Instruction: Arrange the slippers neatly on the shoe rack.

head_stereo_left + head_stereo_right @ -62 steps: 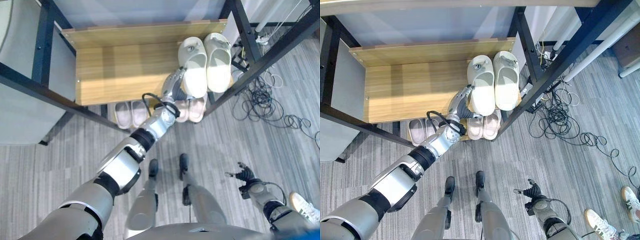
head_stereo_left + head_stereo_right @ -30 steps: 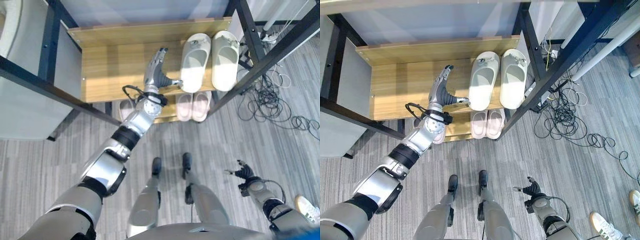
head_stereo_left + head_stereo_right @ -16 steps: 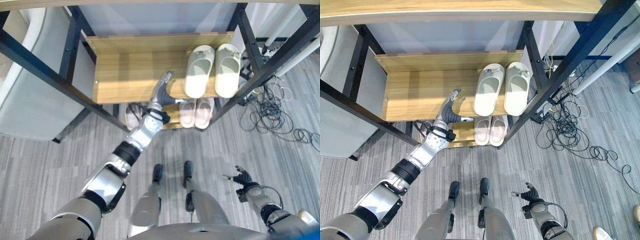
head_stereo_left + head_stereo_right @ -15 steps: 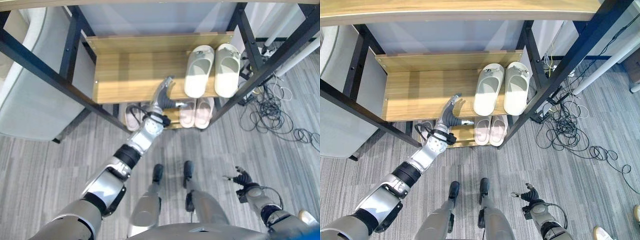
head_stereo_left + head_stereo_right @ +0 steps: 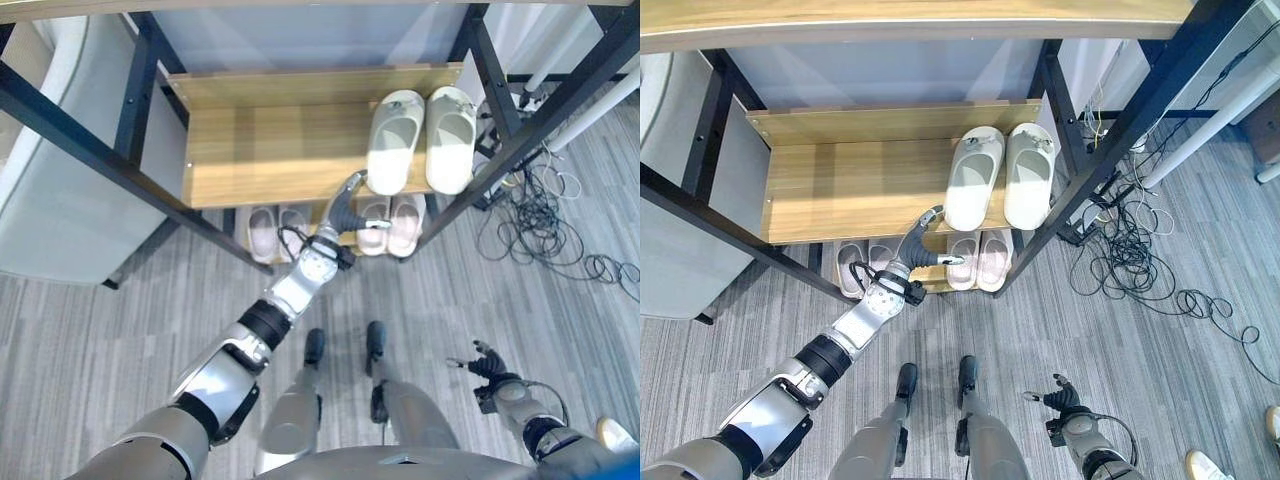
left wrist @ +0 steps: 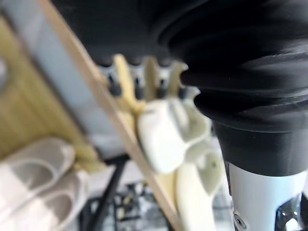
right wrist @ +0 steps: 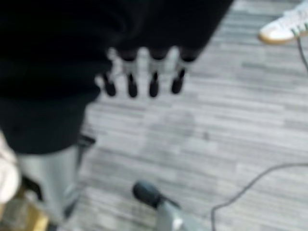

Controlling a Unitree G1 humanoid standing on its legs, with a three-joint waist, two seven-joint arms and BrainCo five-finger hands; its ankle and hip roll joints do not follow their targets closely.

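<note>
A pair of cream slippers (image 5: 420, 140) lies side by side, toes inward, at the right end of the wooden shelf (image 5: 270, 150) of the shoe rack. My left hand (image 5: 348, 207) is open at the shelf's front edge, just below and left of the left cream slipper's heel, touching nothing I can see. The left wrist view shows its straight fingers (image 6: 137, 86) with the cream slippers (image 6: 168, 134) past them. Under the shelf sit two pale pink pairs, one on the right (image 5: 393, 222) and one on the left (image 5: 265, 230). My right hand (image 5: 485, 365) hangs open low above the floor.
Black frame posts (image 5: 505, 150) slant beside the rack's right end, with a tangle of cables (image 5: 540, 210) on the floor past them. A grey upholstered piece (image 5: 60, 220) stands at the left. A white sneaker (image 7: 286, 26) lies on the floor near my right hand.
My left hand has come off the left cream slipper's heel and moved back to the shelf's front edge. The view has pulled back. The cream pair has not moved.
</note>
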